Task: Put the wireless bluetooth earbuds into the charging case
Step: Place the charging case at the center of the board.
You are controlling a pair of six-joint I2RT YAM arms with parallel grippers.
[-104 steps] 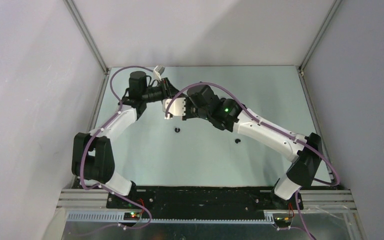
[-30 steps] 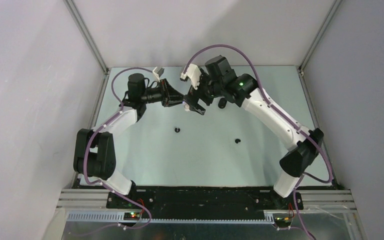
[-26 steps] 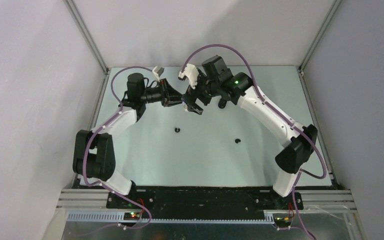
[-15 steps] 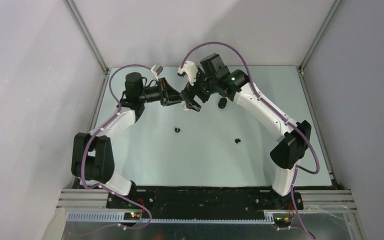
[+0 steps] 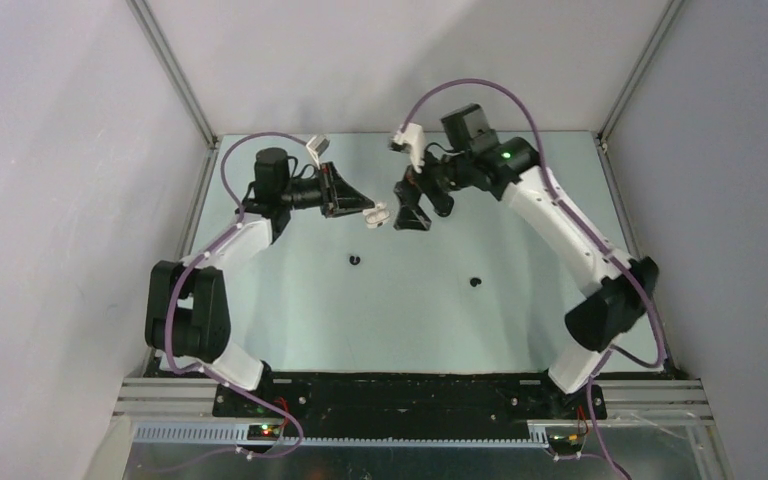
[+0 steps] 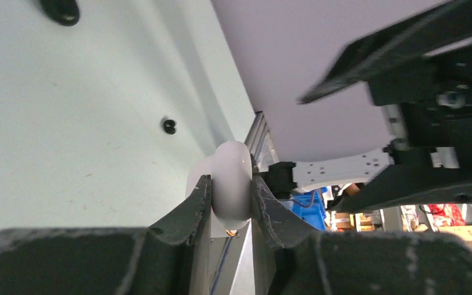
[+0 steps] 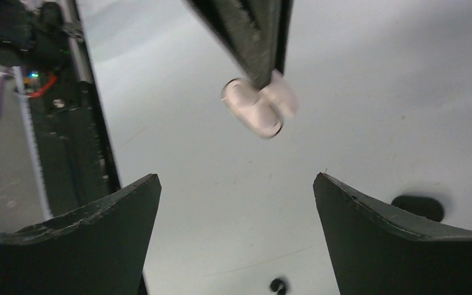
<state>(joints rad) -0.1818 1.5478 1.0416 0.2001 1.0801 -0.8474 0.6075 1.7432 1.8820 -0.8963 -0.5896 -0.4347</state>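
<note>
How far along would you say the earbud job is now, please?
Done: the white pebble-shaped plastic case is off the table, pinched by the left gripper; whether anything sits inside is hidden. In hand: the right gripper stands open and empty, facing it. Left: two tiny black plastic earbuds lie loose on the table, the black oval case apart from them.

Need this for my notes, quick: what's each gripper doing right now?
Left gripper: closed on the white case.
Right gripper: open, holding nothing.
</note>
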